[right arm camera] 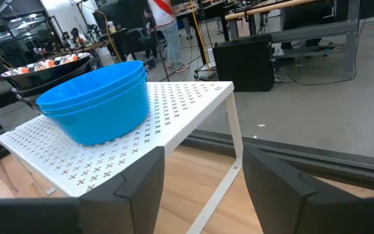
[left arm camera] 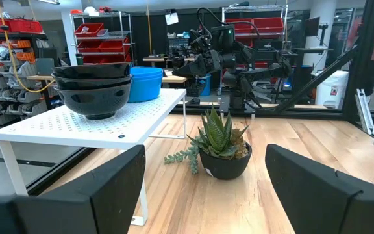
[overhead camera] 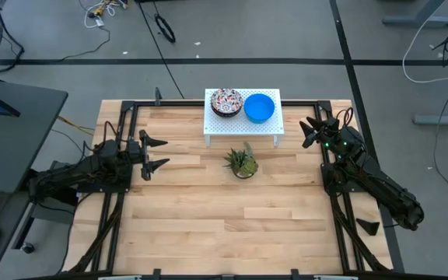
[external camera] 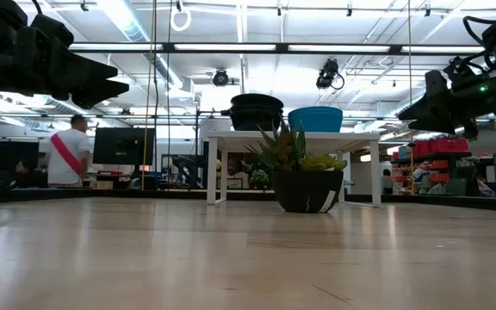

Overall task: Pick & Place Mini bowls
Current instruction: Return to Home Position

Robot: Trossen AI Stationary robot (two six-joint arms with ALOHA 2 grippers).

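Note:
Two stacks of mini bowls stand on a white perforated shelf at the table's far edge: a patterned stack, dark outside, on the left and a bright blue stack on the right. Each stack rests by its base on the shelf top. My left gripper hovers open at the table's left side, level, pointing toward the shelf. My right gripper hovers open at the right side, just right of the shelf, aimed at the blue stack. Neither touches anything.
A small potted green plant stands on the wood just in front of the shelf. A black frame rail runs round the table. A person stands far off in the room beyond the table.

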